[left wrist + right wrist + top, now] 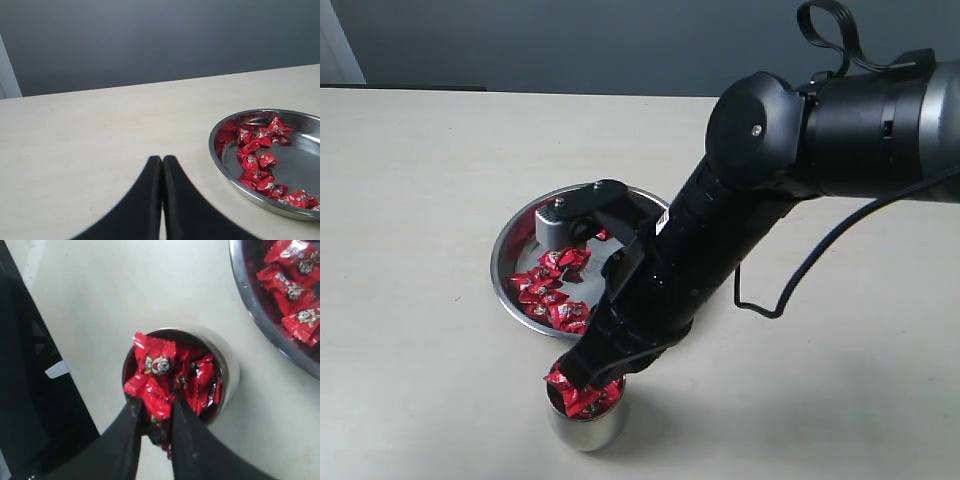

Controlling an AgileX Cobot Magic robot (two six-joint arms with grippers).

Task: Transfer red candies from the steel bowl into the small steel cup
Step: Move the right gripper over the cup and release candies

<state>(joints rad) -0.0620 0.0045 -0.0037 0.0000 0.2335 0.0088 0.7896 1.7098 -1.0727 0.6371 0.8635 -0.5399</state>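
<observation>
The small steel cup (588, 428) stands near the table's front edge, packed with red candies (200, 375). My right gripper (582, 378) hangs right over its mouth, shut on a red candy (157, 397) that touches the pile in the cup (228, 371). Just behind lies the steel bowl (501, 262) with several red candies (552, 290) spread over its left half. My left gripper (162, 161) is shut and holds nothing, high over bare table, with the bowl (215, 146) and its candies (256, 150) off to one side. The left arm does not show in the exterior view.
The right arm's black body (720, 230) reaches across the bowl's right half and hides it. A black cable (790, 285) loops down from the arm over the table. The bowl's rim (250, 297) is close beside the cup.
</observation>
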